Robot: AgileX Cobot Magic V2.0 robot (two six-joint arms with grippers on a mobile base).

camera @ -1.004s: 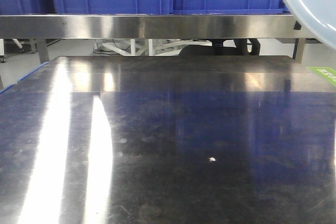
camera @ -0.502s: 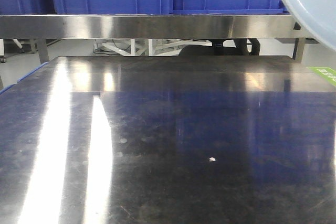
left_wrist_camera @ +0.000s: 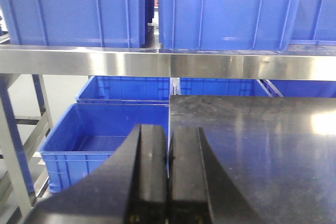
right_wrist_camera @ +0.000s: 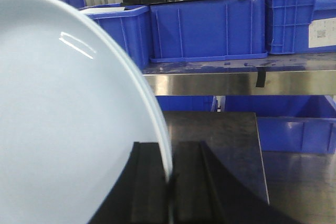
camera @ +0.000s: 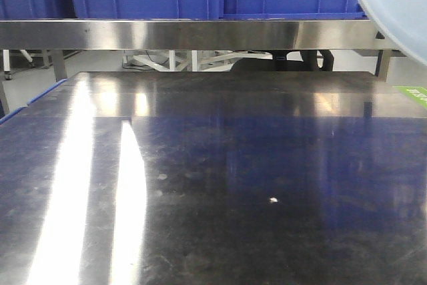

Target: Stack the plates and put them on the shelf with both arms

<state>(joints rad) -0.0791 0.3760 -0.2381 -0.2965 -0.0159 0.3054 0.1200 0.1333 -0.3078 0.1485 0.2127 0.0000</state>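
plate: one white plate in view, held in the air at the right, across the table from the shelf's front rail. Second plate not seen; can't tell if two are nested.
right gripper: jaws nipped on the plate rim, plate stands on edge, tilted. A rim pinch is likely the only grip a shallow plate offers.
left gripper: jaws pressed together, nothing between them. It sits by the table's left edge, facing the shelf.
shelf: steel rail across the far side. Plate likely held high to clear it.
tabletop: dark reflective steel.
blue bins: two fully seen on the top tier, part of a third at right, more below.
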